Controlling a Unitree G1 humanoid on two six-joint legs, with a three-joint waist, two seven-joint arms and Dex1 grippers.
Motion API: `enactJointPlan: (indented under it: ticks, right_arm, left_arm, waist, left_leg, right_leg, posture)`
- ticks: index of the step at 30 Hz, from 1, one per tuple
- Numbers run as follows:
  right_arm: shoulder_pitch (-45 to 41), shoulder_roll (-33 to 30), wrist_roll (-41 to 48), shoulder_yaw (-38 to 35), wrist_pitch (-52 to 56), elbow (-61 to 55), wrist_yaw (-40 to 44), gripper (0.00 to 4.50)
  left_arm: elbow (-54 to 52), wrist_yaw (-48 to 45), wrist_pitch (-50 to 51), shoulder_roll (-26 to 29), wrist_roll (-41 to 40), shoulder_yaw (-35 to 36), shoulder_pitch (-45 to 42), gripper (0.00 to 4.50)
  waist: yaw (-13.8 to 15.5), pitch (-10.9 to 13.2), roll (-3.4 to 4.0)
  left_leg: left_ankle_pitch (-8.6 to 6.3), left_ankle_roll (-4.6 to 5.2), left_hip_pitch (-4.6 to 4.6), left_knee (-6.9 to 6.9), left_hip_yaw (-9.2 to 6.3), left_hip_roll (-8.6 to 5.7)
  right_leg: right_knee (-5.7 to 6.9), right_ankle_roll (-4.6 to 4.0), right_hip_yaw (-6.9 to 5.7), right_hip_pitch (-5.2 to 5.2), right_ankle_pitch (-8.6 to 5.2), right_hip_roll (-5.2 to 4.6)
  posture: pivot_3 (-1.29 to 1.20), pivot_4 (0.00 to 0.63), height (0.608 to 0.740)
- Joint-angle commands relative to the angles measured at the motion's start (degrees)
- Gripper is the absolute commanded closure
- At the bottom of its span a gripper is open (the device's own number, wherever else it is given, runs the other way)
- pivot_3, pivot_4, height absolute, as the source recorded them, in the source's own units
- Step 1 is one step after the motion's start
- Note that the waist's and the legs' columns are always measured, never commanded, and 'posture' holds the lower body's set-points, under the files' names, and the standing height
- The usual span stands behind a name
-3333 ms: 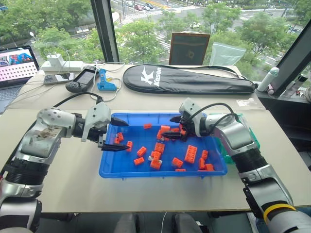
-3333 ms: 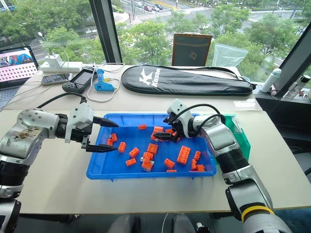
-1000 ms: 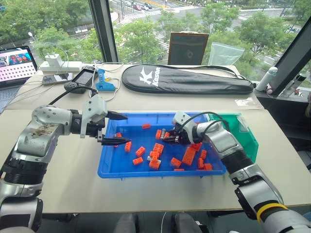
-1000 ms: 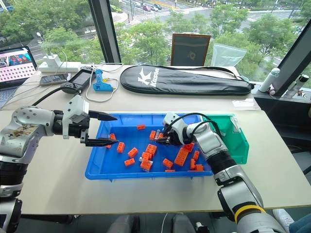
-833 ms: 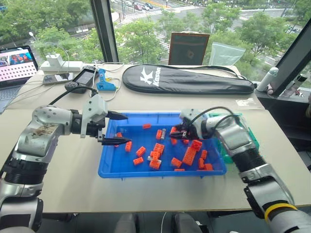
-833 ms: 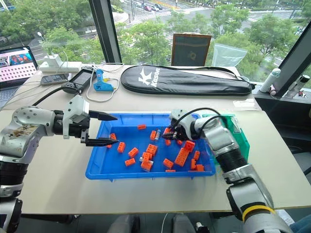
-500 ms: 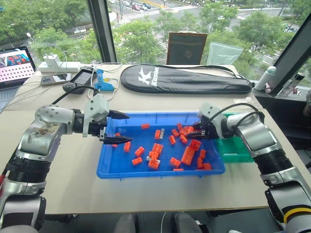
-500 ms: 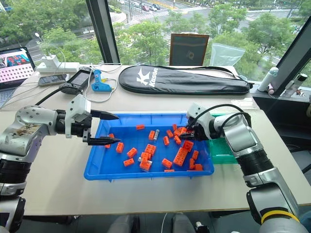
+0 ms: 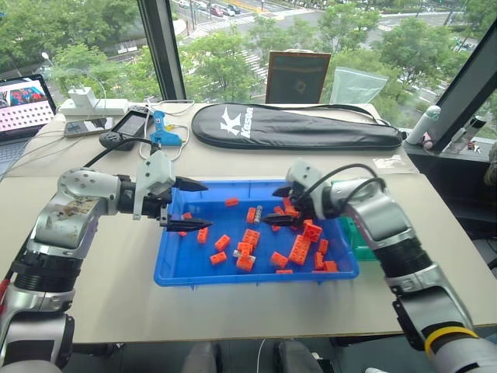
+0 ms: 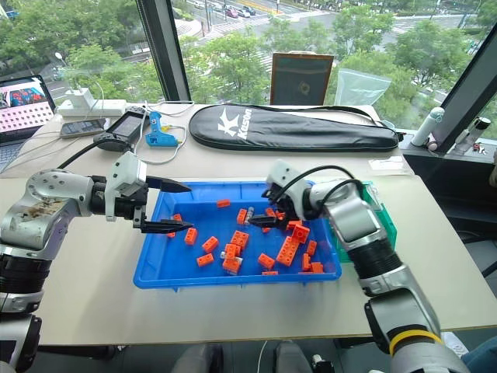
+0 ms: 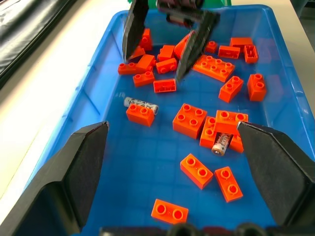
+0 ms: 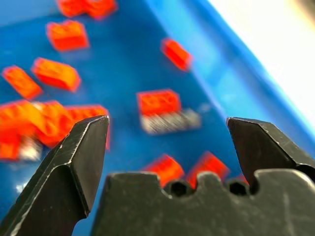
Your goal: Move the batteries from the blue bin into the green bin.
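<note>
The beige table (image 9: 116, 303) filled the lower part of the left eye view, with a broad bare strip along its near edge and more open surface at the lower left and lower right. In the centre of the frame sat the blue bin (image 9: 180, 273), scattered with orange bricks (image 9: 300, 249), most of them toward its right half, leaving bare blue floor at its lower left. Two batteries showed in the left wrist view: one (image 11: 141, 103) lay flat touching an orange brick near the tray's long wall, another (image 11: 221, 142) was wedged among bricks closer to the middle. The left gripper (image 9: 192, 205) hung over the bin's left rim with its fingers spread apart and empty. The right gripper (image 9: 281, 207) hovered above the bin's upper middle, its fingers also spread wide with nothing between them; in the right wrist view a blurred battery (image 12: 171, 121) lay beside a brick between and beyond its fingertips. The green bin (image 9: 356, 241) stood just beside the tray's right edge, largely hidden behind the right arm. Further back, across the upper middle, lay a long black racket case (image 9: 295, 127); at upper left were a handheld controller (image 9: 124, 128), a blue tool (image 9: 164, 130), white adapters (image 9: 92, 103) and a laptop (image 9: 23, 105). Beyond the far edge, tall windows looked down on trees (image 9: 225, 58) and a street.
</note>
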Motion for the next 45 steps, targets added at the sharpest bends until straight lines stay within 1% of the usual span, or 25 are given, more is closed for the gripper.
enactJointPlan:
  ticks: [1,4,7,14,20,25,29,31,32,38,41,45]
  right_arm:
    - [-1.1,3.3,0.2,-1.0,-3.2,3.7,-2.3,0.05]
    - [-2.8,5.8,-1.5,-0.8,-6.4,9.5,-4.5,0.05]
    - [-4.5,6.9,-2.5,-0.9,-8.9,13.7,-5.3,0.05]
    - [-6.3,7.8,-4.4,-0.2,-14.1,21.6,-4.5,0.05]
    - [-6.3,8.2,-6.0,0.6,-15.6,24.7,-3.0,0.05]
    - [-6.5,7.6,-8.3,0.7,-16.4,27.6,-3.8,0.05]
    - [-6.1,7.6,-8.1,0.4,-15.2,26.4,-2.7,0.99]
    - [-5.5,6.9,-8.2,0.6,-14.6,24.8,-1.8,1.81]
    - [-5.2,6.4,-8.3,0.6,-14.4,23.9,-1.7,1.99]
    - [-4.6,1.2,-6.1,-2.6,-8.3,12.5,0.1,2.00]
    - [-4.6,-7.2,-2.7,-7.9,0.2,0.3,3.1,2.00]
    - [-2.5,-15.5,-2.1,-11.4,4.6,-6.2,2.9,2.00]
  left_arm:
    - [-1.2,0.6,-0.4,1.0,0.1,1.3,-0.8,0.00]
    - [-2.3,1.1,0.2,1.5,-0.1,1.9,0.0,0.00]
    - [-3.1,1.6,0.6,2.1,-0.3,2.3,0.8,0.00]
    - [-4.7,2.9,1.5,2.4,-0.5,2.8,1.6,0.00]
    - [-4.6,3.1,1.5,2.9,-0.6,3.5,2.0,0.00]
    - [-5.1,4.4,2.1,2.9,-0.8,3.9,2.3,0.00]
    - [-5.8,4.8,2.6,2.7,-1.4,4.0,2.5,0.00]
    - [-5.6,5.0,2.7,2.7,-1.4,3.9,2.3,0.00]
    - [-5.5,5.0,2.7,2.7,-1.4,3.8,2.3,0.00]
    - [-4.2,4.6,2.0,2.0,-1.1,3.0,1.3,0.00]
    - [-3.6,4.1,1.8,0.3,-1.7,2.1,0.1,0.00]
    - [-2.7,3.5,1.7,-1.2,-2.0,1.8,-1.2,0.00]
  waist:
    - [0.2,0.0,0.00]
    - [0.1,0.0,0.00]
    - [0.0,0.0,0.00]
    - [-0.2,0.0,0.00]
    - [-0.2,0.0,0.00]
    - [-0.2,0.0,0.00]
    - [-0.2,0.0,0.00]
    - [-0.2,0.0,0.00]
    - [-0.2,0.0,0.00]
    - [0.0,0.0,0.01]
    - [0.3,0.0,0.02]
    - [0.7,0.0,0.01]
  left_leg:
    - [0.00,0.00,0.00,0.00,0.00,0.00]
    - [0.00,0.00,0.00,0.00,0.00,-0.01]
    - [0.01,-0.01,0.00,0.00,0.00,0.00]
    - [0.01,-0.01,0.00,0.00,0.00,0.04]
    - [0.01,-0.01,0.00,0.00,0.00,0.03]
    - [0.01,-0.01,0.01,0.00,0.00,0.04]
    - [0.01,-0.01,0.00,-0.01,0.00,0.04]
    - [0.01,-0.01,0.00,0.00,0.00,0.04]
    - [0.01,-0.01,0.01,0.00,0.00,0.04]
    - [0.01,-0.02,0.00,0.00,0.02,0.01]
    - [0.01,-0.02,-0.06,0.00,0.00,0.00]
    - [0.00,-0.01,-0.11,0.00,0.02,-0.04]
  right_leg:
    - [-0.02,0.00,-0.01,0.01,0.00,0.00]
    - [-0.02,0.00,-0.01,0.01,0.00,-0.01]
    - [0.01,-0.01,-0.01,-0.01,0.00,0.00]
    - [0.02,-0.01,-0.01,-0.03,0.01,0.04]
    - [0.02,-0.01,-0.01,-0.03,0.01,0.03]
    - [0.03,-0.01,-0.01,-0.03,0.01,0.04]
    - [0.03,-0.01,-0.01,-0.03,0.01,0.04]
    - [0.03,-0.01,-0.01,-0.02,0.01,0.04]
    - [0.03,-0.01,-0.01,-0.02,0.01,0.03]
    - [0.02,-0.01,0.00,-0.03,0.01,0.00]
    - [0.03,-0.01,-0.01,-0.08,0.01,-0.02]
    - [-0.03,-0.01,-0.01,-0.09,0.01,-0.06]
  posture:
    - [0.00,0.150,0.740]
    - [0.00,0.150,0.740]
    - [0.00,0.150,0.740]
    - [0.00,0.150,0.740]
    - [0.00,0.150,0.740]
    - [0.00,0.150,0.740]
    - [0.00,0.150,0.740]
    - [0.00,0.150,0.740]
    - [0.00,0.150,0.740]
    - [0.00,0.150,0.740]
    - [0.00,0.150,0.740]
    - [0.00,0.150,0.740]
